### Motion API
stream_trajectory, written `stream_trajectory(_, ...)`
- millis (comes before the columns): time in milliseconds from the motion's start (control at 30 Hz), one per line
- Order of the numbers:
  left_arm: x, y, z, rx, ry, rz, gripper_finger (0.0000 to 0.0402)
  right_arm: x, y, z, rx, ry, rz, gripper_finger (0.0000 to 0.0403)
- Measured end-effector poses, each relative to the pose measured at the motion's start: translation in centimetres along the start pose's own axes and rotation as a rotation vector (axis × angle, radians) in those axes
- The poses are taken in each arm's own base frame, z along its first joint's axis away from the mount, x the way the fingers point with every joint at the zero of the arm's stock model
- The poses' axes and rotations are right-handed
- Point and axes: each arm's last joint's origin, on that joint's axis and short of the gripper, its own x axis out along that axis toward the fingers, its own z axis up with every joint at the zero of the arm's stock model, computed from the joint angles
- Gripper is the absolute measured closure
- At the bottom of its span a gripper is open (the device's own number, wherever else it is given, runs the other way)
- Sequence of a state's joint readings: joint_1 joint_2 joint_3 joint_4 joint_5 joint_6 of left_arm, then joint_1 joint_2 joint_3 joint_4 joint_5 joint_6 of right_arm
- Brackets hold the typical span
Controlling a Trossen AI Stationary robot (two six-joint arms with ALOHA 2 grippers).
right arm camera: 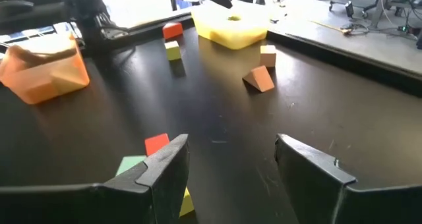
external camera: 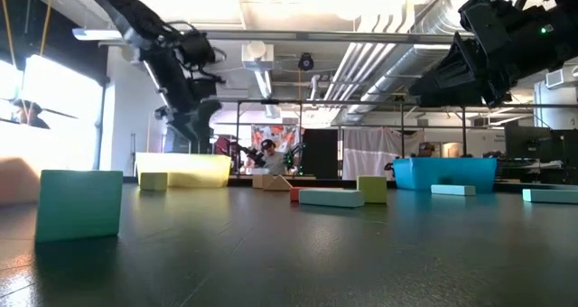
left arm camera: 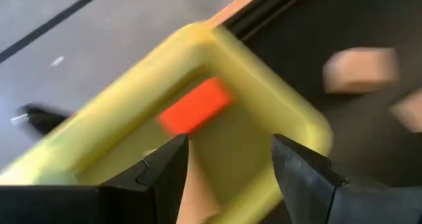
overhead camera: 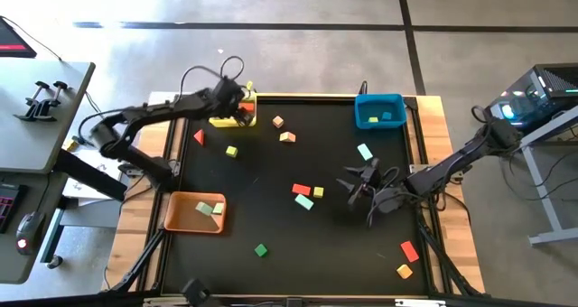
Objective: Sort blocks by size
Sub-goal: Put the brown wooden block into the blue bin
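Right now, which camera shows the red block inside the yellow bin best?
The left wrist view: the red block lies in plain sight in the yellow bin, beyond the left gripper. The high view shows only a red speck under that gripper; in the low and right wrist views the bin's wall hides it.

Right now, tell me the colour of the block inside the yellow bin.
Red-orange block, clearest in the left wrist view.

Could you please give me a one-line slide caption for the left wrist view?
Left end effector, fingers apart, above the yellow bin holding a red block.
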State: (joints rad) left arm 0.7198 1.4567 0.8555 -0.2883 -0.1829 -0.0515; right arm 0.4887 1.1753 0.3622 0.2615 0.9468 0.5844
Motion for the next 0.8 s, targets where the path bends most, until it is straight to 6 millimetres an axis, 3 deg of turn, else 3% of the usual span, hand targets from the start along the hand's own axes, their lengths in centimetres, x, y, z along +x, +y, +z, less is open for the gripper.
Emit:
stream_trajectory(267, -4.1, -7.7, -4.6, 0.01, -0.257, -0.334, 0.02, 0.8, 0.3, -1.5, -0.015, 0.034, -0.029, 0.0185)
stream_trajectory(500, -7.7, -14.1, -8.2, 0.053, -0.456, -0.614, 0.02, 0.8, 0.8, -1.4, -0.017, 0.007, -0.009, 0.0185)
stream_trajectory(667, -9.4, -16.6, -10.2, 0.088, -0.548, -0.603, 0.02, 0.1, 1.3, -0.6, -0.044, -0.036, 0.039, 0.0185)
stream_trajectory(800, -9.3, -17.0, -10.7, 0.155, -0.574, -0.546, 0.02, -0.2, 1.4, -0.1, -0.063, -0.059, 0.058, 0.0185)
